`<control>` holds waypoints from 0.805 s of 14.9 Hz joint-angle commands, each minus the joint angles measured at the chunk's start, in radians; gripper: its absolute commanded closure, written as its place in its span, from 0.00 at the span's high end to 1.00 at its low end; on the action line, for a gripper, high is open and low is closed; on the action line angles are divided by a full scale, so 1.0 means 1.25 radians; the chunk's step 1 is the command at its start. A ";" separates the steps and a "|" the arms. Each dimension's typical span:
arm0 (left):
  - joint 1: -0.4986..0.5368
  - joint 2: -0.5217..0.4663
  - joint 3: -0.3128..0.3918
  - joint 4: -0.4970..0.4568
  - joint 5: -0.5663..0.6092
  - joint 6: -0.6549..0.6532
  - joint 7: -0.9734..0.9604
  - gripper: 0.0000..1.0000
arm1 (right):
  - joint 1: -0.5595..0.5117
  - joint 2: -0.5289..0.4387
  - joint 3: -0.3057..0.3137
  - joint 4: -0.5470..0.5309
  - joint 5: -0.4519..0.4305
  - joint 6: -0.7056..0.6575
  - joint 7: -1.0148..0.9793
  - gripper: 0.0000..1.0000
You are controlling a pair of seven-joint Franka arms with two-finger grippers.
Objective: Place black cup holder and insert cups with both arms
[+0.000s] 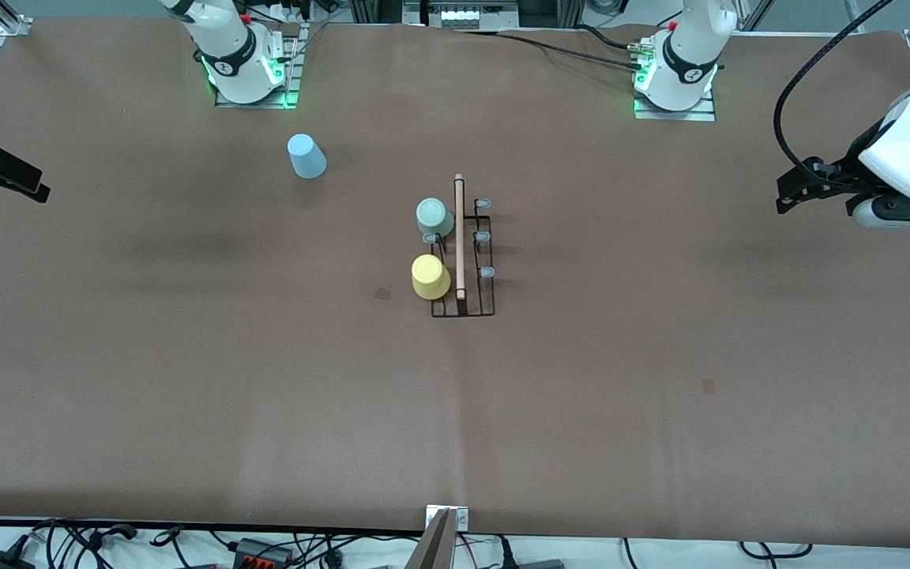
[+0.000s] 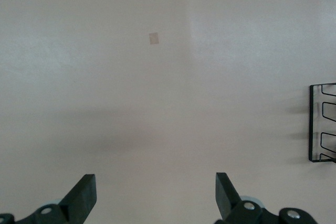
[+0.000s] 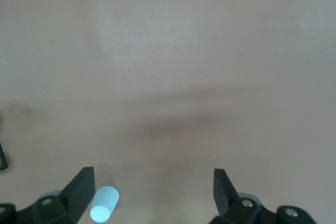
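We see the holder point(image 1: 463, 261) placed with two cups on its pegs; both pincers, left point(image 1: 799, 194) and right point(image 1: 16, 183), gape empty, so the blue cup point(image 1: 306, 156) awaits grasping.

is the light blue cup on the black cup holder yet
No, the light blue cup sits on the table toward the right arm's end, apart from the black cup holder.

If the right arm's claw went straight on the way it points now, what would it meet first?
Probably bare brown table cover: the right claw stands open with nothing between its fingers. The small light blue plastic cup lies just beside one finger, off the line. Depth is hard to judge.
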 commanded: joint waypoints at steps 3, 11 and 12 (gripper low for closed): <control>0.006 0.006 -0.001 0.018 -0.013 -0.017 0.023 1.00 | -0.020 -0.015 0.019 -0.016 0.005 0.007 0.013 1.00; 0.006 0.006 -0.001 0.018 -0.013 -0.017 0.023 1.00 | -0.018 -0.014 0.018 -0.012 0.002 0.015 0.005 1.00; 0.006 0.006 -0.001 0.018 -0.013 -0.017 0.023 1.00 | -0.018 -0.014 0.018 -0.012 0.002 0.016 0.005 1.00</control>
